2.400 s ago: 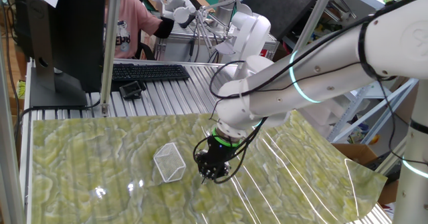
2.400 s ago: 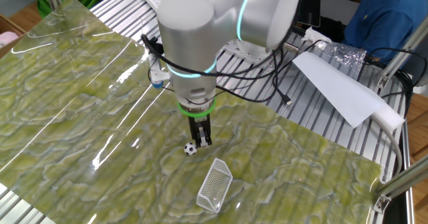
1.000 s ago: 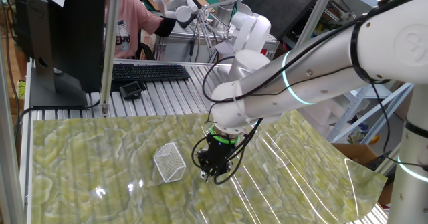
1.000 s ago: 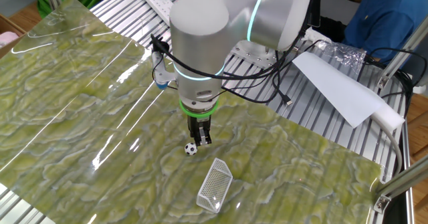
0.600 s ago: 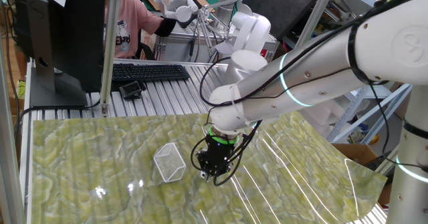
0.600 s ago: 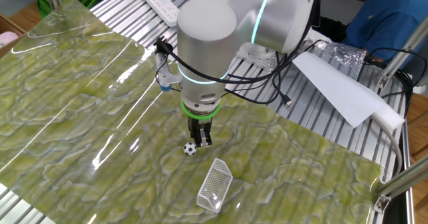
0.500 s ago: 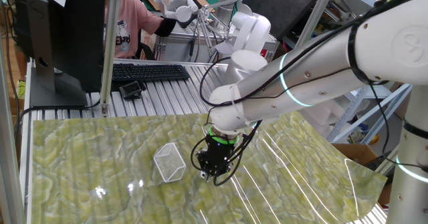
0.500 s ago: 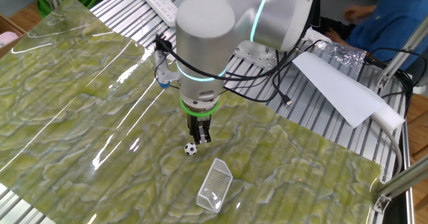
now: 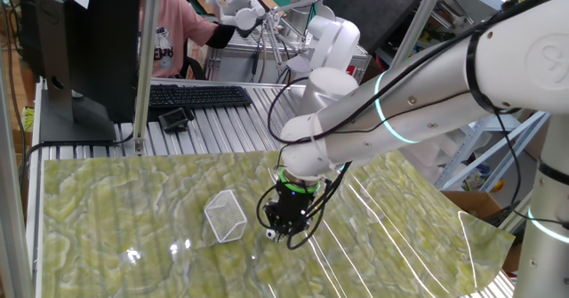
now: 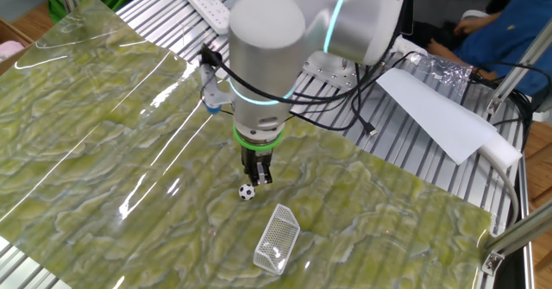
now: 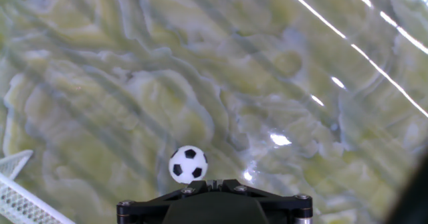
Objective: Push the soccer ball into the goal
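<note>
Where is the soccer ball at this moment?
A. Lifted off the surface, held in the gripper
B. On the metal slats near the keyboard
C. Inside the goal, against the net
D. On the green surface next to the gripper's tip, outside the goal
D. The soccer ball lies on the green surface beside the shut gripper, with a clear gap to the goal.

A robotics lab: slatted aluminium bench (image 9: 213, 124) (keyboard (image 9: 197, 95), monitor (image 9: 84, 40))
</note>
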Motion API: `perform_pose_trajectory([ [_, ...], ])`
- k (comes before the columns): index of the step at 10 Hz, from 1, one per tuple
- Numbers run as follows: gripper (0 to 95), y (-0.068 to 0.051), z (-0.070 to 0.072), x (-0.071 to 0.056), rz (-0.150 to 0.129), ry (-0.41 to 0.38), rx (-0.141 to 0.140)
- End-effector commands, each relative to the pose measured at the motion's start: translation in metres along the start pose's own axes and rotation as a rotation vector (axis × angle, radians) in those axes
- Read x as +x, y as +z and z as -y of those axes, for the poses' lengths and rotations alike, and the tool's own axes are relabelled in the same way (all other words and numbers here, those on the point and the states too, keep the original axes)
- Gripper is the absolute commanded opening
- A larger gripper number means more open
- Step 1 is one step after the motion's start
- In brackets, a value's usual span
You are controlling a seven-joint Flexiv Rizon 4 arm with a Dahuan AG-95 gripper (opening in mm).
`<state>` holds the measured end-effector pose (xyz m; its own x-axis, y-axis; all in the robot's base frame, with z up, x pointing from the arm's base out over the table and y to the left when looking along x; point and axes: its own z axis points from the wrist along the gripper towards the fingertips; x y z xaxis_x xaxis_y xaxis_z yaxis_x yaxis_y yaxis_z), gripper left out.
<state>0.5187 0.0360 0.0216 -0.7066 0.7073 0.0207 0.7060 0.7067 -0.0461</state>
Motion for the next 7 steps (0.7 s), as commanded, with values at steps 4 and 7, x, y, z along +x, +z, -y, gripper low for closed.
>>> perform_pose_trajectory([
  [4, 0.0, -0.0020, 0.0095, -0.0094, -0.029, 0.005, -0.028],
  [7, 0.0, -0.0004, 0.0077, -0.0099, -0.023, 0.002, -0.022],
])
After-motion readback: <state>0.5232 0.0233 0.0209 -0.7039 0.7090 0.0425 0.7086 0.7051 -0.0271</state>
